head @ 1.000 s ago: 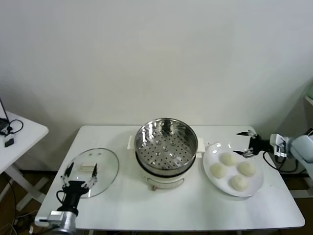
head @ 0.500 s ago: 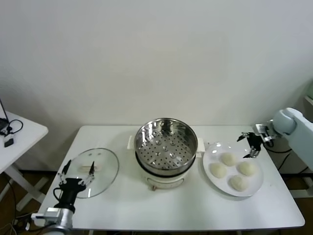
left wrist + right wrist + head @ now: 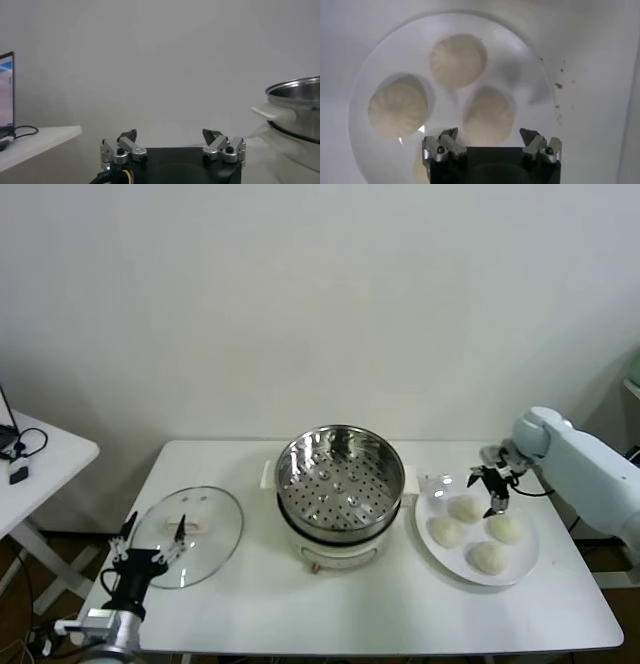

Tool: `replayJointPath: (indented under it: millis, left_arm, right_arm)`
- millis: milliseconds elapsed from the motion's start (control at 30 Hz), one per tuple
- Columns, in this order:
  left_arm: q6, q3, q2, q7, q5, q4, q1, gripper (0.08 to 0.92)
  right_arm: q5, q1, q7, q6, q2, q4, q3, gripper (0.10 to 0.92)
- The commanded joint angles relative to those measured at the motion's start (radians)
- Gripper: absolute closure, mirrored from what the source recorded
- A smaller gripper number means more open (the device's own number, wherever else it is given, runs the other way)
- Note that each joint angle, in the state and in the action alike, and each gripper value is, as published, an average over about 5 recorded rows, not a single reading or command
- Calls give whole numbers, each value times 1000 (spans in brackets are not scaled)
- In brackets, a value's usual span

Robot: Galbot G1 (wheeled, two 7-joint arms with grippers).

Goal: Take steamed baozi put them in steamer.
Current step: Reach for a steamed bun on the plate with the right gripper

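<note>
Four steamed baozi [image 3: 470, 530] on a white plate [image 3: 526, 567] at the worktop [image 3: 400, 604]'s right end, just beside the steamer [image 3: 339, 480] standing mid-worktop with only its bare perforated floor showing; in the right wrist view only three fully visible, the fourth mostly cut off behind the claw body. Right claw [image 3: 491, 488] hanging over the plate's far side above the buns, jaws apart, gripping nothing. Left claw [image 3: 150, 531] held up at the near left corner beside the glass lid [image 3: 190, 534], jaws likewise spread and empty.
</note>
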Motion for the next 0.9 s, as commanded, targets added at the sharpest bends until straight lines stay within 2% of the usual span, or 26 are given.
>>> replayJointPath:
  millis: [33,900]
  left_arm:
    - [1,-1,-1,-1,2,3,1,177]
    - [-5,-3,0,-1,-1,15,6,177]
  right_arm:
    - [-36,-16,-9,4,45,-48,2,203]
    - [-77,-24,4,11,93,-125,77,203]
